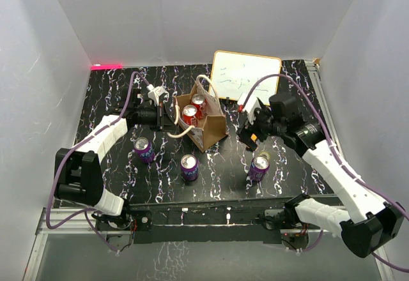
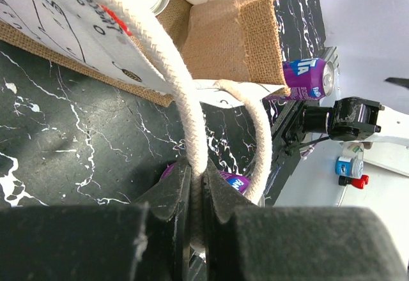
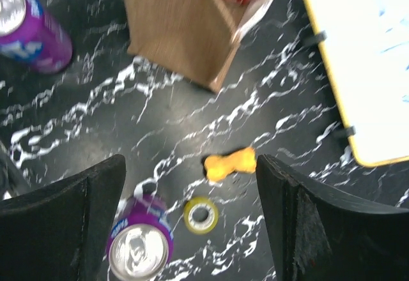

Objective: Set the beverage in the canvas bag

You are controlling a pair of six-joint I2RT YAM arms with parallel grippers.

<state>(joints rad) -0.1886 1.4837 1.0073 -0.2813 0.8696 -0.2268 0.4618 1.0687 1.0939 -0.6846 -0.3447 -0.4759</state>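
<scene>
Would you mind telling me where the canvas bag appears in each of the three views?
Top external: the canvas bag stands upright in the middle of the picture.
Left wrist: the bag fills the top of the picture, its cream handle pinched in the left hand.
Right wrist: the bag sits at top centre, cut by the edge.
Shared landmark: the black marbled table under it in every view.

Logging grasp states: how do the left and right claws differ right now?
The left claw is shut, pinching the cream handle of the canvas bag; the right claw is open, holding nothing. The left claw sits beside the bag; the right claw hangs near an upright purple can. Both are black.
</scene>
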